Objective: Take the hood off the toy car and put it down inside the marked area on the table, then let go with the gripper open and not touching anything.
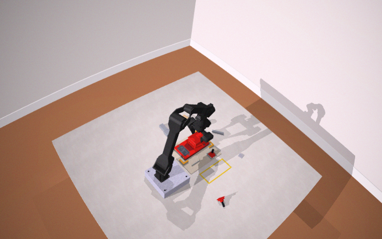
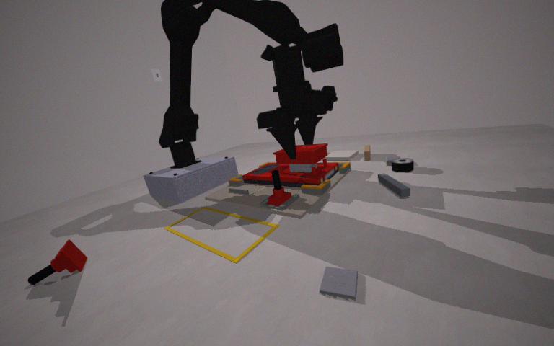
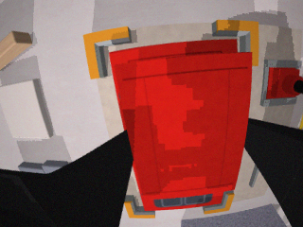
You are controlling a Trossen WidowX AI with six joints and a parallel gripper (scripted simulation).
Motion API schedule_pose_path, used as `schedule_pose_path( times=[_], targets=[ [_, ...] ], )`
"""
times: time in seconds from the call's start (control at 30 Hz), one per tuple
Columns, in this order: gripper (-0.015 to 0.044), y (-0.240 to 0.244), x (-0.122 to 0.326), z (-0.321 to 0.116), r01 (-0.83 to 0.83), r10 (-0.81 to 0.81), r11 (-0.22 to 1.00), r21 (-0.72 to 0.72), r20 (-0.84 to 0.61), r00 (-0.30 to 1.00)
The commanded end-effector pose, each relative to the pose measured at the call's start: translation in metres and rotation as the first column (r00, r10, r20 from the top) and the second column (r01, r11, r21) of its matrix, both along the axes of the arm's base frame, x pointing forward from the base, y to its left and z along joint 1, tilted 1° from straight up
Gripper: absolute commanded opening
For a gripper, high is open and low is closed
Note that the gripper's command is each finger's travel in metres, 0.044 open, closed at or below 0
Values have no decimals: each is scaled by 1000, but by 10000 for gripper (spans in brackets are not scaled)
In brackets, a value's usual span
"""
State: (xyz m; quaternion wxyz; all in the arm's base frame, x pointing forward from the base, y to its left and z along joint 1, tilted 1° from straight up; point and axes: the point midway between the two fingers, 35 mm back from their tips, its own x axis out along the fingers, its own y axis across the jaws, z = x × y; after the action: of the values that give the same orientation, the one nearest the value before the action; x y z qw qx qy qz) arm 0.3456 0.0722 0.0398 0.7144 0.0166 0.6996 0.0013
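My gripper [image 1: 200,135] [image 2: 301,151] [image 3: 186,130] is shut on the red hood [image 1: 194,140] [image 2: 315,153] [image 3: 166,99], with one finger on each long side. The hood is a little above the toy car [image 1: 187,154] [image 2: 261,175] and nearly level. A grey block shows in the gap under it in the exterior view. The red car sits among orange corner brackets on a beige board. The marked area is a yellow outline [image 1: 220,175] [image 2: 202,245] on the table beside the board, with nothing standing in it. The hood hides much of the car in the wrist view.
A red piece with an upright black handle [image 1: 211,154] [image 2: 278,198] stands on the board between car and outline. A similar piece [image 1: 221,199] [image 2: 70,256] lies beyond the outline. A grey tile [image 1: 240,155] [image 2: 339,282], grey bar [image 1: 217,132] [image 2: 393,185] and black wheel [image 2: 402,167] lie around.
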Motion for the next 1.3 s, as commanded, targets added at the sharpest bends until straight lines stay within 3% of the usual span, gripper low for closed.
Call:
schedule_pose_path(
  times=[0.0,0.4,0.53,1.27],
  targets=[
    [0,0,0,3,-1,1,1000,0,0,1000],
    [0,-1,-1,49,-1,1,1000,0,0,1000],
    [0,-4,1,43,2,-2,1000,0,5,1000],
    [0,-110,-6,45,38,-38,999,15,11,999]
  ],
)
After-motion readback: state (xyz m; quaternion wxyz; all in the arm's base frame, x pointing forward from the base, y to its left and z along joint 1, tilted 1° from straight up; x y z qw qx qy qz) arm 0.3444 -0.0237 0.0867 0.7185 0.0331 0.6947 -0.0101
